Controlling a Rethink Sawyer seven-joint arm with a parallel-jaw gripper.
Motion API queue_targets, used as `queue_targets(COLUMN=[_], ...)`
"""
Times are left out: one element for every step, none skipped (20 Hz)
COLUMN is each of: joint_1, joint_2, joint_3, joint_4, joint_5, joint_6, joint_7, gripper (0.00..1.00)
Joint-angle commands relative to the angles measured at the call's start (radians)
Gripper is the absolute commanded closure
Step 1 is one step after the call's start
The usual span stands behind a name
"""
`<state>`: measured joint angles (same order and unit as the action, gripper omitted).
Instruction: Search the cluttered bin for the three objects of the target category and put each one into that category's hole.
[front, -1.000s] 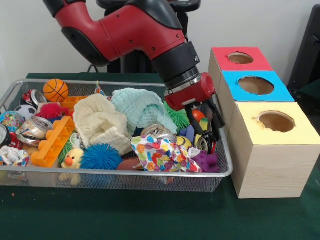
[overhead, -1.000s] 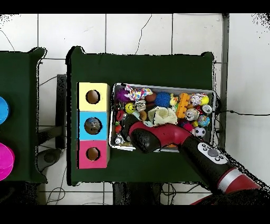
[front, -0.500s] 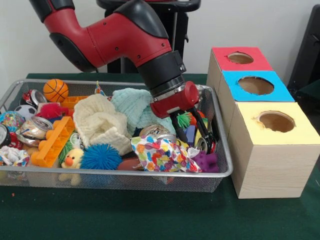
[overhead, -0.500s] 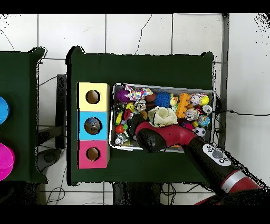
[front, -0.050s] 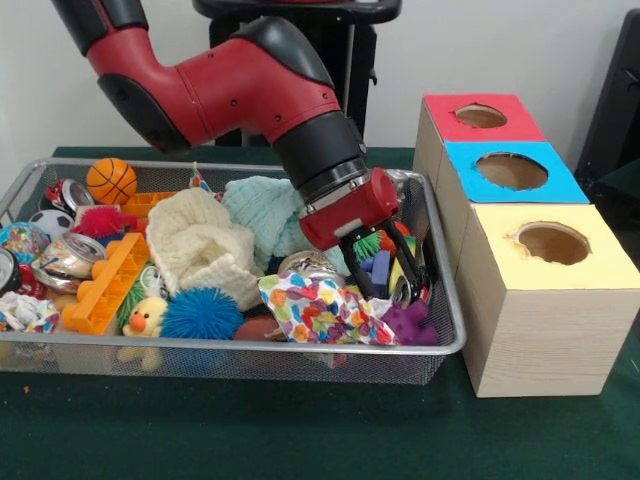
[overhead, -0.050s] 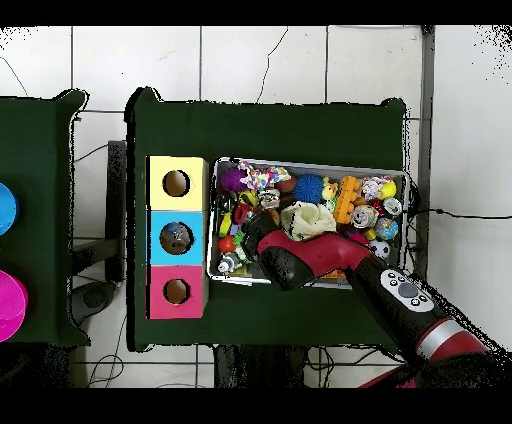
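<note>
Gripper (front, -0.050s: 385, 273) shifted leftward since earlier frame, lowered into bin (front, -0.050s: 445, 345) clutter; fingers spread wide, nothing held, positioned for probing.

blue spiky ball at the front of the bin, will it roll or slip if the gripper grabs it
The blue spiky ball looks soft, with many thin spikes, so it would probably squash and grip rather than slip. It is round, yet wedged between the yellow duck and the cream knit cloth, so it likely won't roll far. It probably weighs little.
</note>
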<state>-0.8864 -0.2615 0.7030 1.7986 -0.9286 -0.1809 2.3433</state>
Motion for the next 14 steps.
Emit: queue_targets(joint_1=[0.084,0.146,0.208,0.257,0.3,0.342,0.369,0.396,0.416,0.437,0.458,0.477,0.491,0.502], joint_2=[0.01,-0.005,-0.02,-0.021,-0.013,-0.004,0.008,0.02,0.029,0.04,0.057,0.071,0.086,0.102], joint_3=[-0.211,-0.302,-0.394,-0.473,-0.548,-0.623,-0.674,-0.727,-0.766,-0.807,-0.854,-0.892,-0.925,-0.954], joint_4=[-0.247,-0.269,-0.292,-0.314,-0.335,-0.356,-0.371,-0.381,-0.392,-0.4,-0.406,-0.411,-0.414,-0.417], joint_5=[-0.071,-0.029,0.013,0.056,0.107,0.159,0.2,0.249,0.282,0.319,0.369,0.408,0.446,0.482], joint_6=[0.008,-0.041,-0.09,-0.132,-0.168,-0.203,-0.224,-0.255,-0.275,-0.297,-0.337,-0.364,-0.402,-0.443], joint_7=[-0.043,-0.046,-0.048,-0.07,-0.097,-0.124,-0.149,-0.186,-0.218,-0.245,-0.281,-0.3,-0.326,-0.349], gripper=[0.0,0.0,0.0,0.0,0.0,0.0,0.0,0.0,0.0,0.0,0.0,0.0,0.0,0.0])
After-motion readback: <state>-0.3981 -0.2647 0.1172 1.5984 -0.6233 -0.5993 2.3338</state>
